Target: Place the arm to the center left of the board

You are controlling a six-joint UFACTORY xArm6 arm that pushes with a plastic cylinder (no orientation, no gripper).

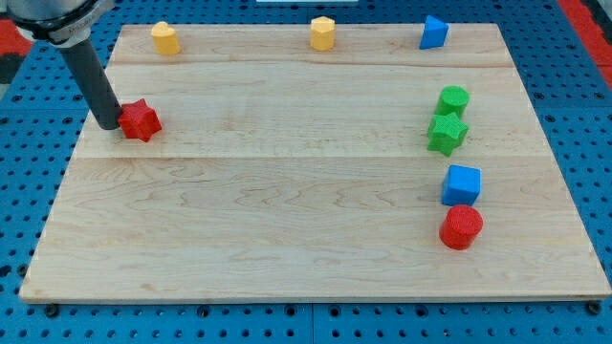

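Camera view: my tip (108, 125) touching red star block (140, 120), board (287, 210) left.

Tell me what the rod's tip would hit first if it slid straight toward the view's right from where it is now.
My tip sits right beside the red star block, on its left, apparently touching. That block comes first; beyond it the board looks free until the green star block.

I have one camera view only: set high at the board's (316, 239) near edge, angled down, whole board framed, blue pegboard desk (593, 115) around it.
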